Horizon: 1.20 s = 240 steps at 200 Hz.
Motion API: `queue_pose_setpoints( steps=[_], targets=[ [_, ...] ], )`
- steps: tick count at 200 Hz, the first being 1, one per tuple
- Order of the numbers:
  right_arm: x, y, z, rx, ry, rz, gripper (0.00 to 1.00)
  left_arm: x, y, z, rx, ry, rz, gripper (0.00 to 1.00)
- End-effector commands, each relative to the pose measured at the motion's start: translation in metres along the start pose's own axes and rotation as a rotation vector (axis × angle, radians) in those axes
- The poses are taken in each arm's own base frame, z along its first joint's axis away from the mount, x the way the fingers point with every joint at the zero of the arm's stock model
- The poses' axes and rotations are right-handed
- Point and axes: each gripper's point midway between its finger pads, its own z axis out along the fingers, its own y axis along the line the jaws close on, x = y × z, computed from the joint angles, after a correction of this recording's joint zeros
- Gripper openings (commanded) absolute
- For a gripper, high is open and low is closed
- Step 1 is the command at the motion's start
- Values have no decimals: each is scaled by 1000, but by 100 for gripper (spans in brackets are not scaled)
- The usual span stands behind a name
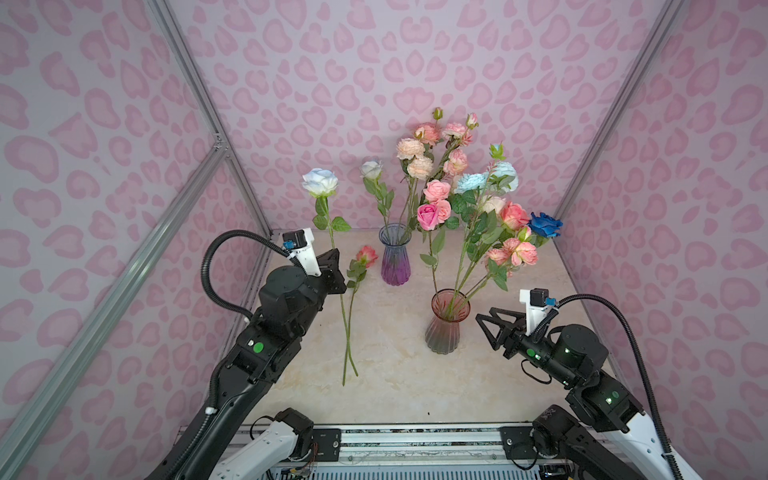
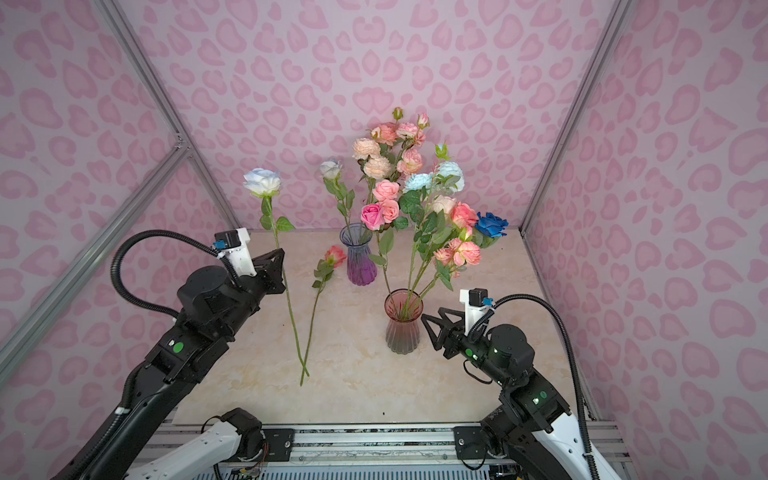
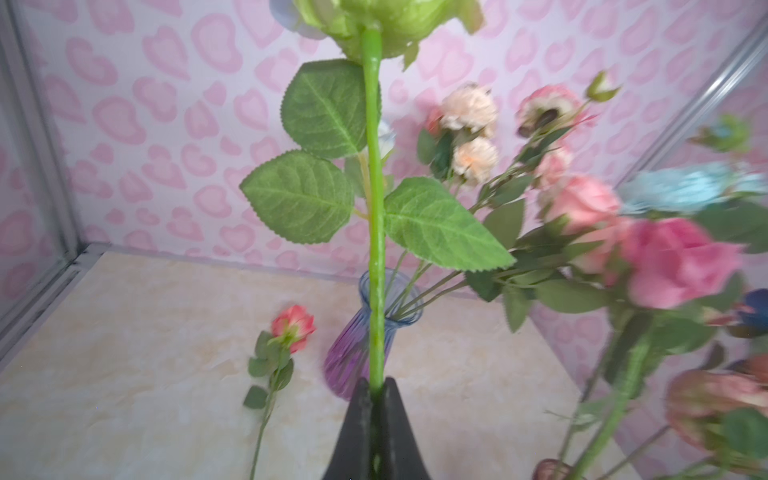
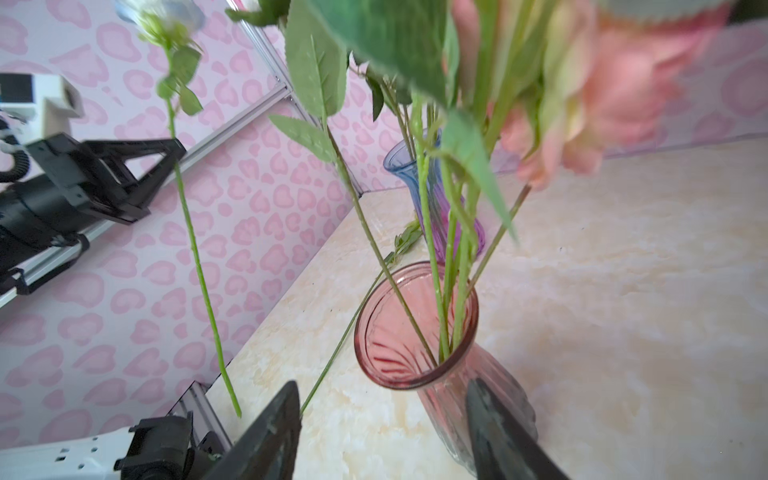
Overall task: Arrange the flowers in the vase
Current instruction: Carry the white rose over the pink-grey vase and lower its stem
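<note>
Most of the flowers (image 1: 436,190) stand in glass in both top views. A purple vase (image 1: 395,257) at the back of the surface (image 1: 415,386) carries a white rose and sprays of peach and pink. A pink vase (image 1: 444,328) nearer the front holds the larger bunch of pink roses, pale blue blooms and one deep blue rose.

Two stems are outside the vases. A white-blue rose (image 1: 320,182) stands upright in the air at the left, clear of both vases, its stem pinched in the left gripper (image 3: 376,386). The left wrist view shows the jaws clamped tight on the green stem below its leaves, with the purple vase straight beyond. Whether the stem's lower end touches the surface cannot be told. A coral rose (image 1: 367,255) lies flat on the surface just left of the purple vase, untouched, its stem crossing the held rose's stem low down.

The right gripper (image 1: 484,330) sits just beside the pink vase, jaws spread apart and gripping nothing. In the right wrist view the vase stands just ahead of the open jaws, and contact with the glass cannot be made out. The job looks near its end: one rose to seat, one to pick up.
</note>
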Motion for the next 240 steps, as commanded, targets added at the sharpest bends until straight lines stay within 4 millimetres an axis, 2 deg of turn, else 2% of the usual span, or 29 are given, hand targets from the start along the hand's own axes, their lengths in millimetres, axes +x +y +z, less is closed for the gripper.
queue_pose_setpoints(
  steps=[1,32,68,97,152,191,206,240],
  targets=[
    [16,3,-2,-44,43,56,65,-33,-45,-15,217,-159,-43,3],
    [23,-16,-6,47,28,48,65,-50,-106,-25,435,-293,-24,3],
    [19,-31,-6,130,8,39,66,-70,-185,-35,646,-418,97,3],
    [13,-39,-8,180,-25,27,65,-79,-226,-41,728,-493,163,3],
    [6,-38,-4,184,-15,-9,65,-79,-260,-21,765,-521,155,3],
    [4,-39,-6,191,-22,-19,65,-55,-267,8,719,-494,175,3],
    [5,-41,-7,196,-25,-23,65,-52,-268,13,718,-500,171,3],
    [6,-41,-5,194,-20,-25,65,-28,-274,31,713,-448,182,3]
  ],
)
